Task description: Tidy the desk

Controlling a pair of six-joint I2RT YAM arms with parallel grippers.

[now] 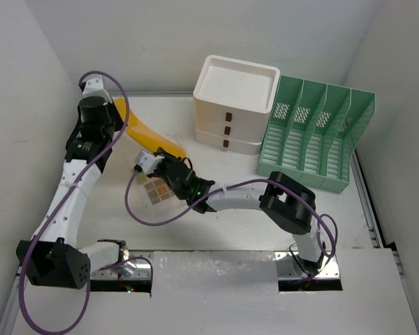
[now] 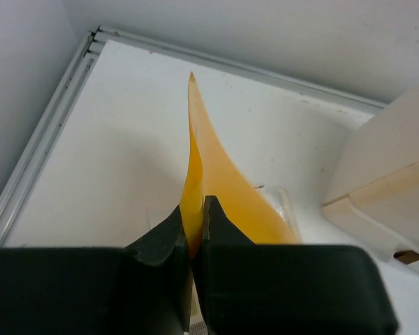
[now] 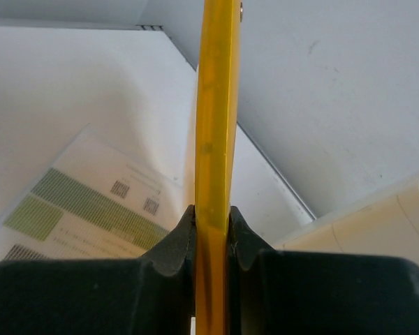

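Desk (image 1: 230,232) lies below left pincer (image 2: 193,209) gripping yellow sheet (image 2: 227,188).

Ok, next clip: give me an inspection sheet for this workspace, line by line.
Surface: white desk, metal rails along its edges.
Job's things: yellow folder held on edge between both arms; printed sheet lying flat beneath it.
Clutter: nothing seen.
Grippers: left claw and right claw both shut on the folder.
Cables: purple cables loop from both arms, one over the desk near the sheet.
Surroundings: white drawer box and green rack at the far side; white walls.
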